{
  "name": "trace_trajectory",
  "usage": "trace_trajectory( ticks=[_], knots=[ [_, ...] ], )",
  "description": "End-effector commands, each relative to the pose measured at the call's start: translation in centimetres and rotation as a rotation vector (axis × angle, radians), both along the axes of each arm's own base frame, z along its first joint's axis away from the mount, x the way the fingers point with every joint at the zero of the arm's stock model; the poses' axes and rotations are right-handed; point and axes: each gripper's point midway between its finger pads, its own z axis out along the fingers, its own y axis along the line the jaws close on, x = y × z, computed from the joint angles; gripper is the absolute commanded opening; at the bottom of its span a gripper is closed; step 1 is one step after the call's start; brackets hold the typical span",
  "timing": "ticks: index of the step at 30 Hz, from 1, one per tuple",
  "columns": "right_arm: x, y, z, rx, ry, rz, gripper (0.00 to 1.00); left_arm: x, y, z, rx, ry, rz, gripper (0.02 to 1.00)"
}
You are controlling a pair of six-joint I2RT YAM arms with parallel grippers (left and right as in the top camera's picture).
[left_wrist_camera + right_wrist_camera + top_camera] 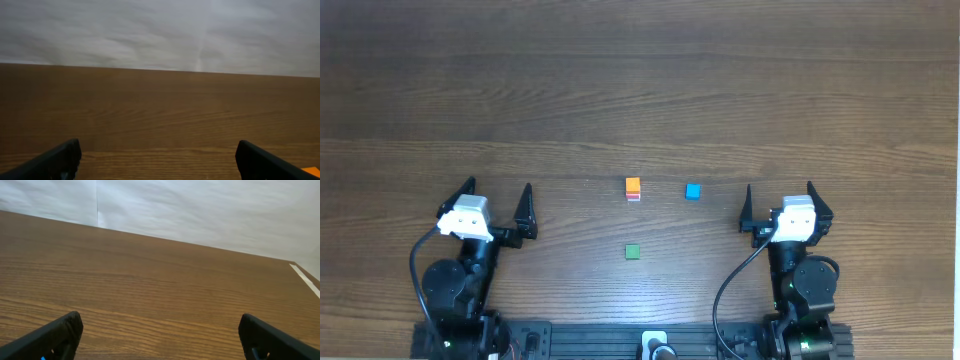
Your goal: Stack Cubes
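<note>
On the counter point(640, 90), top view: orange cube point(633, 184) sits on a red cube point(633, 198), blue cube point(693, 191) near to its right, green cube point(632, 252) apart, closer to the bases; left tool point(498, 190) and right tool point(779, 190) flank them, spread wide, empty | left wrist view: fingers point(57, 160) wide apart, nothing between | right wrist view: fingers point(55, 335) wide apart, nothing held.

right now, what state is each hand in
Left hand: open, holding nothing.
Right hand: open, holding nothing.
</note>
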Motion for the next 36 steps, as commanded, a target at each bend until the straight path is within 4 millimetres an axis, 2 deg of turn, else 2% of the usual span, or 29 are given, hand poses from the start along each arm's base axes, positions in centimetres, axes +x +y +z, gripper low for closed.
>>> trace_trajectory(
  ticks=[1,29,33,36],
  knots=[
    [-0.01,-0.09,-0.25,0.002,0.005,-0.002,0.993,-0.05,-0.09,-0.02,0.016,-0.009,-0.011,0.998],
    [-0.01,-0.07,-0.24,0.002,0.005,-0.001,0.993,-0.03,0.16,0.0,0.016,-0.009,0.0,0.998],
    [0.05,0.25,0.5,0.009,-0.026,0.017,0.991,-0.03,0.16,0.0,0.016,-0.009,0.0,1.0],
    [0.04,0.43,0.37,0.104,-0.019,0.02,0.991,-0.03,0.16,0.0,0.016,-0.009,0.0,0.998]
  ],
)
